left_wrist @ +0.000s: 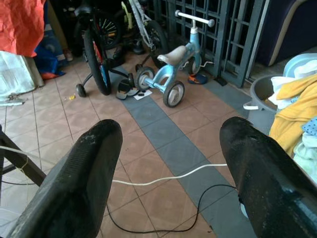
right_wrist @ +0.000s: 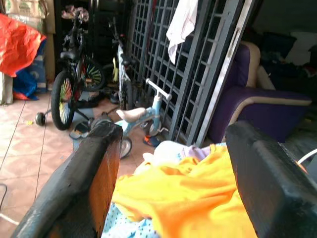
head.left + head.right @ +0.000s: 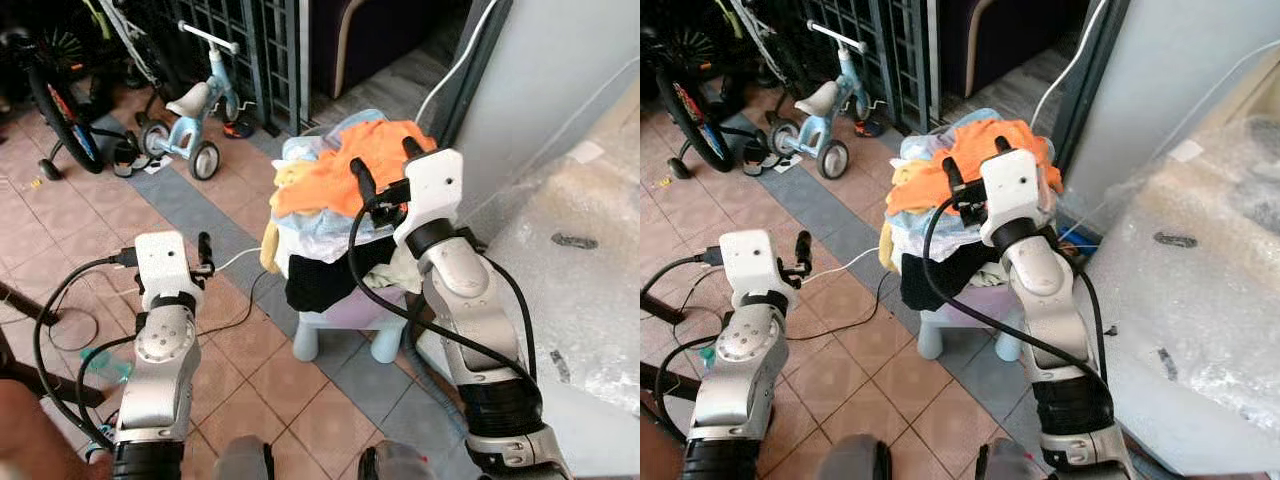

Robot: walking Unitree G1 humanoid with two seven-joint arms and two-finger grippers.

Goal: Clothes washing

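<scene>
A heap of clothes, topped by an orange garment point(image 3: 335, 175), sits on a small pale stool point(image 3: 340, 325). Yellow, light blue and black point(image 3: 325, 280) pieces hang down its sides. My right gripper point(image 3: 385, 162) is open just above the orange garment point(image 2: 198, 198), its two fingers point(image 2: 94, 173) spread over the cloth without touching it. My left gripper point(image 3: 204, 252) is open over the tiled floor to the left of the stool, holding nothing; its fingers point(image 1: 84, 173) frame a white cable on the floor.
A blue children's tricycle point(image 3: 195, 115) and bicycles point(image 3: 55, 110) stand at the back left by a dark metal grille point(image 3: 250, 40). Cables point(image 3: 230, 265) trail across the tiles. A grey cabinet wall point(image 3: 540, 90) and a bubble-wrapped surface point(image 3: 590, 260) lie on the right.
</scene>
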